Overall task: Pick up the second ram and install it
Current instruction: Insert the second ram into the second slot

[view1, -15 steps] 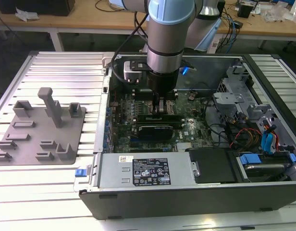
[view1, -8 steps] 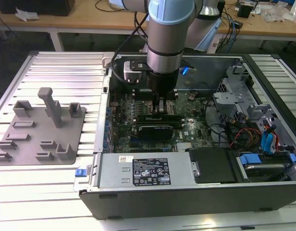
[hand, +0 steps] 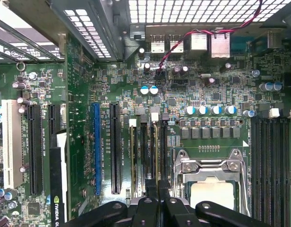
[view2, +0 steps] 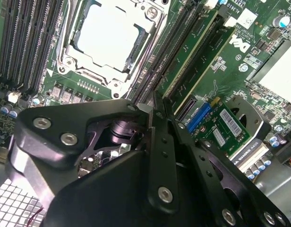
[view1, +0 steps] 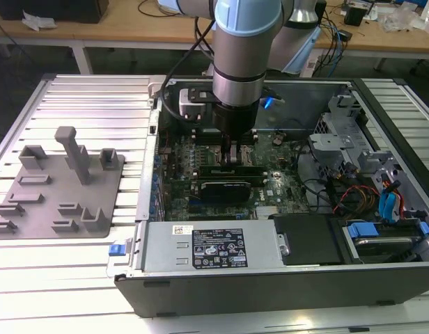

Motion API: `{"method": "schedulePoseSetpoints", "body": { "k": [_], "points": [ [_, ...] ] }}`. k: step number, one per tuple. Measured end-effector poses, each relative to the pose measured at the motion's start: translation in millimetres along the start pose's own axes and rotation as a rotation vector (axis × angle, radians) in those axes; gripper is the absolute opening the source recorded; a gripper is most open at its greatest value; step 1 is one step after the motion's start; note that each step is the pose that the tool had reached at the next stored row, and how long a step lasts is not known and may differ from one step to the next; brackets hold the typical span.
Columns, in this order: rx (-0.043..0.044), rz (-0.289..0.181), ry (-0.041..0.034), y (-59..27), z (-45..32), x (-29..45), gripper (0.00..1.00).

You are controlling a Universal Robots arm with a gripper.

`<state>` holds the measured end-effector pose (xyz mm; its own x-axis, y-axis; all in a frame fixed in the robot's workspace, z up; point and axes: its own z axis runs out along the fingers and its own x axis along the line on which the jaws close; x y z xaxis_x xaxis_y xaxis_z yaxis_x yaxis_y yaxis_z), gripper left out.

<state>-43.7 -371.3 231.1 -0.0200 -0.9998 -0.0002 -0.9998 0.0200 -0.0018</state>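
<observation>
Jaws drawn close, pinching the second ram (hand: 157,151) at its upper edge.
In the exterior view the gripper (view1: 232,156) stood at the centre of the frame, low inside the computer case (view1: 270,296); the stick was upright in a slot beside the processor socket (hand: 209,165).

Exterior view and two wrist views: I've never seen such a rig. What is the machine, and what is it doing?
The exterior view, from a camera off the arm, shows a robot arm reaching into an open computer case on a slatted table; a grey fixture tray lies at that view's left. The wrist views come from cameras riding on the arm, looking past its hand at the motherboard. The hand sits low over the memory slots beside the processor socket. In the second wrist view green memory sticks stand in slots there; whether the hand grips one I cannot tell.
</observation>
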Motion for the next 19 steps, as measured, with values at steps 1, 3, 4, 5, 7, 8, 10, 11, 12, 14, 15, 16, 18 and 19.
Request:
{"method": "schedulePoseSetpoints", "body": {
  "k": [1,3,4,5,7,8,10,11,12,14,15,16,18,19],
  "points": [
    [0.0,0.0,0.0001,0.1,0.0,0.0,0.09],
    [0.0,0.0,0.0002,0.0,0.1,0.0,0.09],
    [0.0001,0.0,-0.0001,0.1,0.4,0.0,0.09],
    [0.0002,0.0,-0.0004,0.2,1.1,-0.1,0.09],
    [-0.0001,0.0,0.0003,0.2,1.8,0.1,0.09],
    [-0.0001,0.0,0.0001,0.2,2.1,0.0,0.09],
    [0.0006,0.0,-0.0001,0.1,2.5,0.0,0.09],
    [0.0,0.0,0.0,0.2,2.6,0.0,0.1],
    [0.0,0.0,0.0001,0.2,2.7,0.0,0.17],
    [0.0,0.0,0.0,0.2,0.2,-0.3,0.17],
    [0.0,0.0,0.0001,0.2,-1.7,-0.5,0.17],
    [0.0001,0.0,0.0,0.2,-3.1,-0.6,0.17],
    [0.0004,0.0,0.0,0.2,-12.7,-0.9,0.17],
    [0.0005,0.0,-0.0001,0.1,-15.8,-1.0,0.17]
  ]
}}
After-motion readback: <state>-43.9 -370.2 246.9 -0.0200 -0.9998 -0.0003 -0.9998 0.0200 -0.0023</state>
